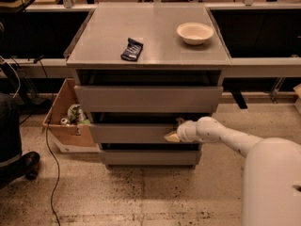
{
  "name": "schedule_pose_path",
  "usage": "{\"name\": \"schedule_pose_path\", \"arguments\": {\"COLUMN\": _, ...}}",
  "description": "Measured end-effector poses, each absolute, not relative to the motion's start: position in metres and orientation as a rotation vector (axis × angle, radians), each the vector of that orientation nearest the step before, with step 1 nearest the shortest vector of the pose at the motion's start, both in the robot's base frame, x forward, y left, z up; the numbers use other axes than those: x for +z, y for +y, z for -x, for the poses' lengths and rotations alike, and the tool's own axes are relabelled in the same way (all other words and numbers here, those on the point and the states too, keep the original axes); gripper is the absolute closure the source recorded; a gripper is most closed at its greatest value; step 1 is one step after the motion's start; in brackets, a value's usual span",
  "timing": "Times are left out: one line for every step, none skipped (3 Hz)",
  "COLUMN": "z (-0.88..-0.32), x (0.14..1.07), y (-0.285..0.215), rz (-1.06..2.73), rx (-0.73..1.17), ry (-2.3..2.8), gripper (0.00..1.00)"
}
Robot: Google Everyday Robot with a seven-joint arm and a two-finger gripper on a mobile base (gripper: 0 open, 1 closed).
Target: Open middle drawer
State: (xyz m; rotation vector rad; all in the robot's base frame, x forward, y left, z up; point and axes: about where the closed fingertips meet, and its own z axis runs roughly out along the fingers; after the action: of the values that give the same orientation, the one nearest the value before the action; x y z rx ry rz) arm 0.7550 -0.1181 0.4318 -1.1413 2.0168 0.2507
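The grey cabinet has three flat handleless drawer fronts. The middle drawer is the medium-height front, between the tall top front and the thin bottom front. A dark gap shows above its top edge. My gripper is at the right part of the middle drawer's front, against its top edge, and my white arm reaches in from the lower right.
A white bowl and a dark flat packet lie on the cabinet top. An open cardboard box with trash stands on the floor left of the cabinet. A cable runs over the floor. A dark wheeled base stands at far left.
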Motion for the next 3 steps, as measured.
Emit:
{"name": "schedule_pose_path", "arguments": {"z": -0.731, "x": 0.435, "y": -0.123, "rz": 1.172, "rx": 0.278, "ry": 2.026, "gripper": 0.31}}
{"name": "schedule_pose_path", "arguments": {"z": -0.731, "x": 0.439, "y": -0.123, "rz": 1.172, "rx": 0.278, "ry": 2.026, "gripper": 0.08}}
{"name": "schedule_pose_path", "arguments": {"z": -0.693, "x": 0.437, "y": -0.118, "rz": 1.285, "rx": 0.329, "ry": 2.039, "gripper": 0.0}}
